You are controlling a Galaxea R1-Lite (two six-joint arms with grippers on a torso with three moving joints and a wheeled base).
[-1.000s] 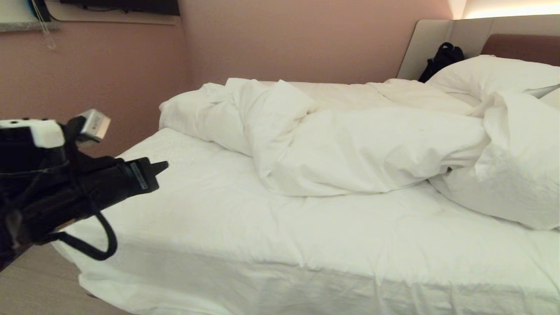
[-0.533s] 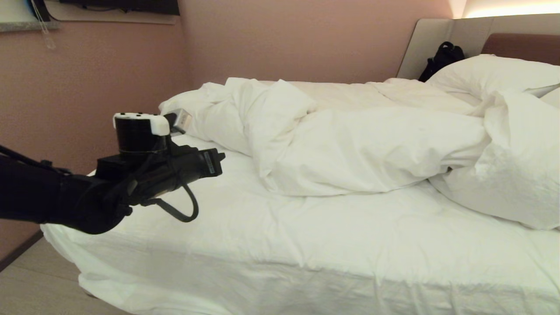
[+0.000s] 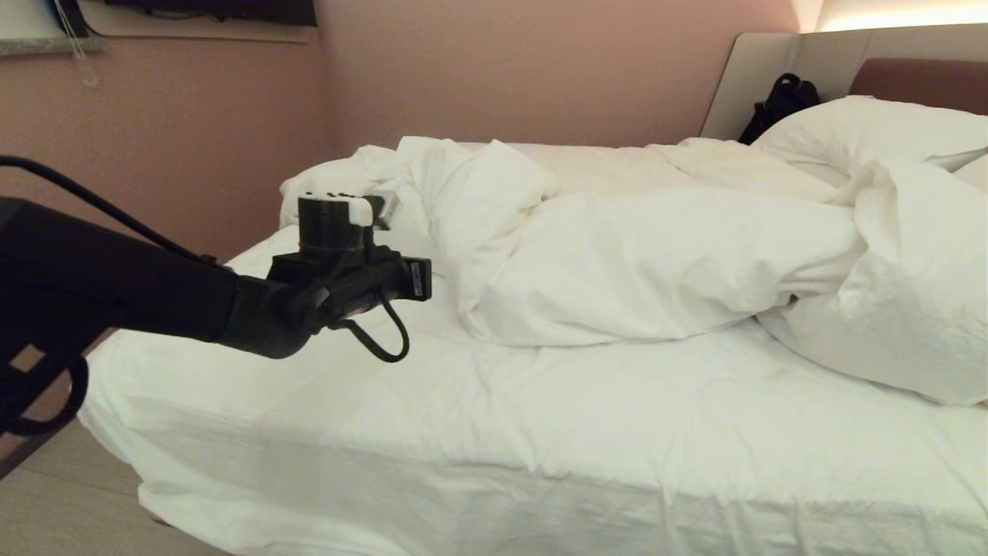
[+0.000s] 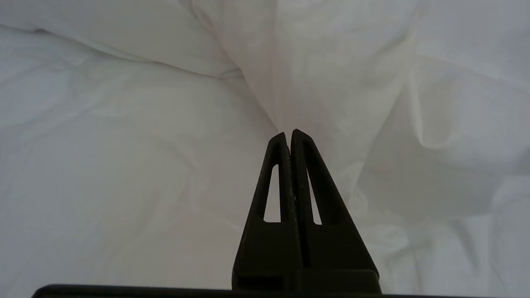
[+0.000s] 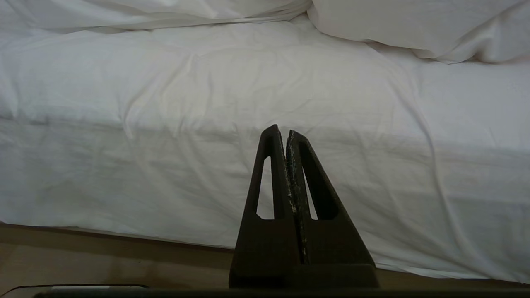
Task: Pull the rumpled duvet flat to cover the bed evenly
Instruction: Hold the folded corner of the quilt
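Reaching in from the nine o'clock edge of the head view, the left arm has swept across the bare sheet (image 3: 432, 417) over the past second, carrying the left gripper (image 3: 423, 279) from the bed's corner to just beside the bunched near end of the duvet (image 3: 641, 262). Its jaws are pressed together with nothing between them, as the left wrist view confirms, tips (image 4: 288, 136) aimed at a hanging fold of white fabric but not yet touching it. The right gripper (image 5: 281, 133), likewise clenched on nothing, sits parked low facing the side of the bed (image 5: 207, 174), outside the head view.

The duvet lies heaped across the far half of the mattress, from about eleven o'clock to three o'clock in the head view, leaving the near half of the bed uncovered; pillows (image 3: 872, 127) rest at the headboard (image 3: 918, 81) at two o'clock, with a dark bag (image 3: 781, 100) propped beside them.

By its looks the quilt is soft, puffy and limp: light to lift in one spot, bulky to drag whole, and likely to slide readily over the smooth sheet. A pinch on a single layer would probably slip or merely stretch the cover. The likelier hold is the folded edge nearest the left gripper, at about twelve o'clock from its tips, taken with the jaws opened wide first and closed over a thick bunch before any pull toward the foot.
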